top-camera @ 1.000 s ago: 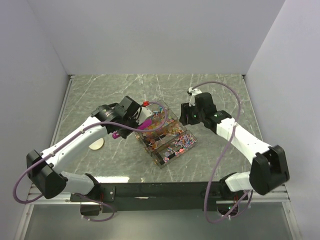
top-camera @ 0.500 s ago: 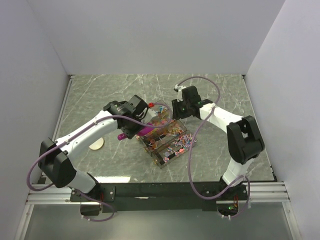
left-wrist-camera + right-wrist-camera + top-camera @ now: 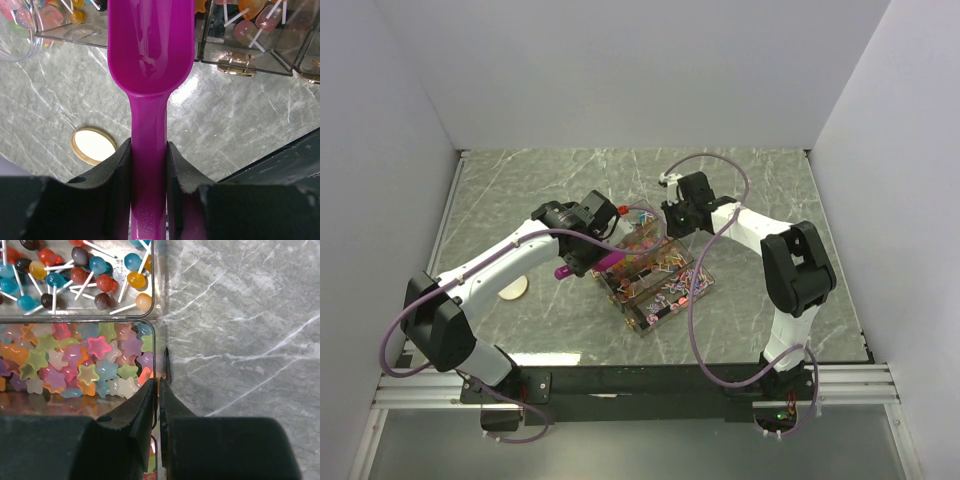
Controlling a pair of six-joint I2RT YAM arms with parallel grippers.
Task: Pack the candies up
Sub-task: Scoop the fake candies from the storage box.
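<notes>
A clear compartment box [image 3: 658, 275] holds the candies [image 3: 665, 287] in mixed colours. My left gripper [image 3: 148, 147] is shut on the handle of the magenta scoop [image 3: 150, 45]. The scoop's bowl looks bare and points at the box's near wall. In the top view the scoop [image 3: 608, 259] reaches the box's left side. My right gripper [image 3: 159, 382] is shut on the thin clear wall of the box [image 3: 154, 347]. Star-shaped candies [image 3: 95, 365] fill the compartment beside that wall. Lollipops [image 3: 75, 280] lie in the compartment beyond.
A round tan lid [image 3: 93, 145] lies flat on the marble table, left of the box, and shows as the lid [image 3: 513, 290] in the top view. A clear jar [image 3: 17, 30] with sweets inside stands by the box's far left corner. Grey walls close in three sides.
My right arm has swung left to the box's far corner and its jaws have closed onto the wall. My left gripper has carried the scoop slightly right, toward the box.
</notes>
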